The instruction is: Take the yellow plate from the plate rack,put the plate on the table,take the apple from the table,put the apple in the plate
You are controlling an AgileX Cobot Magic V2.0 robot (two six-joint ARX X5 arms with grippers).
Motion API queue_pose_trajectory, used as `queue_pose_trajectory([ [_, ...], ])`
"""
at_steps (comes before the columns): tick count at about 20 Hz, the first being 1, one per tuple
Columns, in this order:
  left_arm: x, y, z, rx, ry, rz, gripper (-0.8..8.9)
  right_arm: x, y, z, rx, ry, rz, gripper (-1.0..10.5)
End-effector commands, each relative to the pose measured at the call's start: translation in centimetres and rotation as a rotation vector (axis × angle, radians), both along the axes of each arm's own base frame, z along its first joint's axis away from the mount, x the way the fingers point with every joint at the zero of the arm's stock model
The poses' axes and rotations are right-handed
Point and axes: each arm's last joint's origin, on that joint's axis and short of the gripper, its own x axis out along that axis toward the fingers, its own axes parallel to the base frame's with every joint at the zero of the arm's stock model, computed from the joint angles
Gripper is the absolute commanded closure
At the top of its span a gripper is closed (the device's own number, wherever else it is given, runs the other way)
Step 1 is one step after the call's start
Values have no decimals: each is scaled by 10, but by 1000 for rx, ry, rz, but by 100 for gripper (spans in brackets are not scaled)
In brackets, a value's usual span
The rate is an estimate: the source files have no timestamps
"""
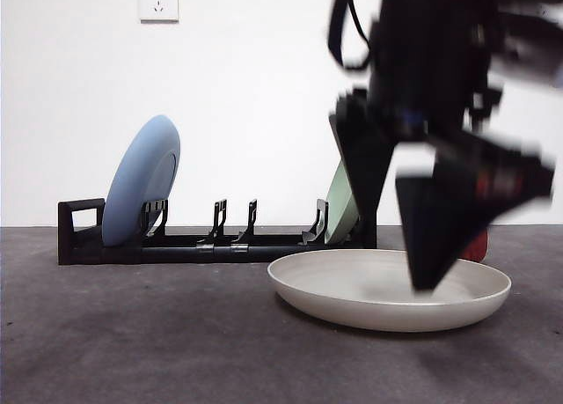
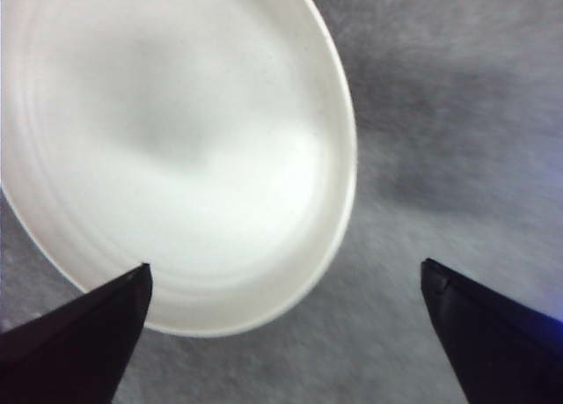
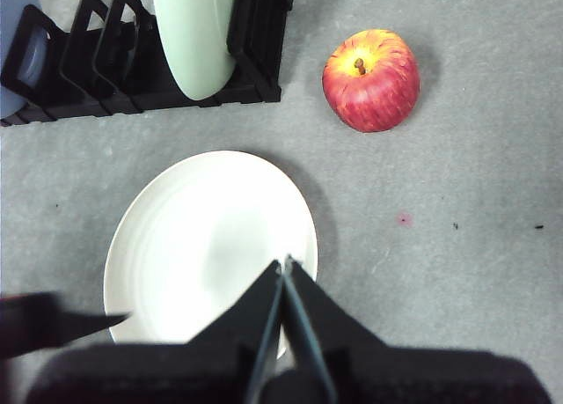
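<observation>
Yellow plate (image 1: 390,291): I see it flat on the counter (image 1: 132,334), just in front of the plate rack (image 1: 211,237).
Left gripper (image 2: 286,281): my left wrist view shows jaws spread wide, empty, over the plate's edge.
Right gripper (image 3: 286,272): jaws pressed together, holding nothing, off to the side of the plate.
Apple (image 3: 371,79): plain only in the right wrist view, on the counter beyond the rack's end; the front view shows just a red sliver behind the arm.
Rack: I see a blue plate (image 1: 141,179) and a green plate (image 3: 193,34) standing in it.
</observation>
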Motion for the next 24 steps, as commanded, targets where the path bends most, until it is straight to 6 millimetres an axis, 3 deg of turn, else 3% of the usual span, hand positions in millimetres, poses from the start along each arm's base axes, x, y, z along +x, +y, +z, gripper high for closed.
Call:
queue_pose_trajectory([
  [1,-7,12,27,-73,40,28,192,0,0,0,-3,-2,0,949],
  [2,-11,18,39,-110,59,35,252,0,0,0,-3,-2,1,948],
  [5,-23,37,83,-286,149,47,697,-1,0,-1,-3,14,1,944],
  [6,-26,43,93,-335,177,47,805,-1,0,-1,-3,16,1,940],
  [8,-34,57,115,-402,208,35,822,0,0,-1,-7,13,-4,874],
  [11,-43,80,133,-396,224,73,822,5,-1,-4,-25,22,-18,247],
  [12,-46,87,137,-384,230,85,822,9,-1,-6,-26,19,-20,98],
  [16,-54,106,158,-466,220,109,822,37,0,-24,-35,63,-24,58],
  [19,-59,116,168,-507,213,122,822,70,8,-41,-125,148,-54,58],
  [24,-67,129,182,-558,203,115,821,129,29,-48,-202,172,-32,58],
])
